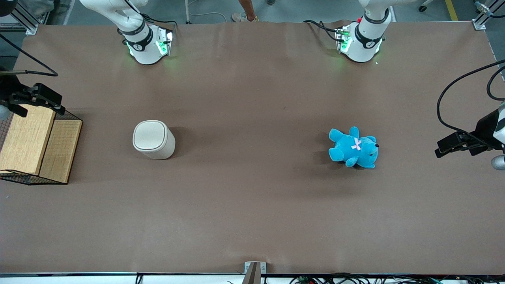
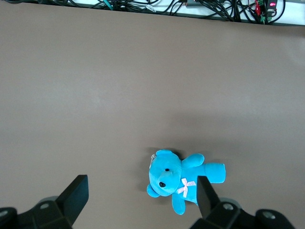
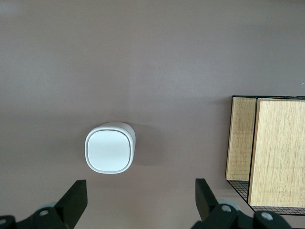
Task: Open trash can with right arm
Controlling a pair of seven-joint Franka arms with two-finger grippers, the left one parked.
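Hand (image 3: 138, 205) spread, high above, trash can (image 3: 110, 148) apart, lid closed

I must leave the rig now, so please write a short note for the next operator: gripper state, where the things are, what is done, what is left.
Gripper: open, holding nothing, high over the working arm's end of the table, above the basket edge, well apart from the trash can.
Trash can: upright on the table, lid shut, beside the basket with wooden boxes.
Teddy: lying toward the parked arm's end, not part of the job.
Done: nothing yet; the can is untouched.
Left: bring the gripper to the can, then flip the lid open.
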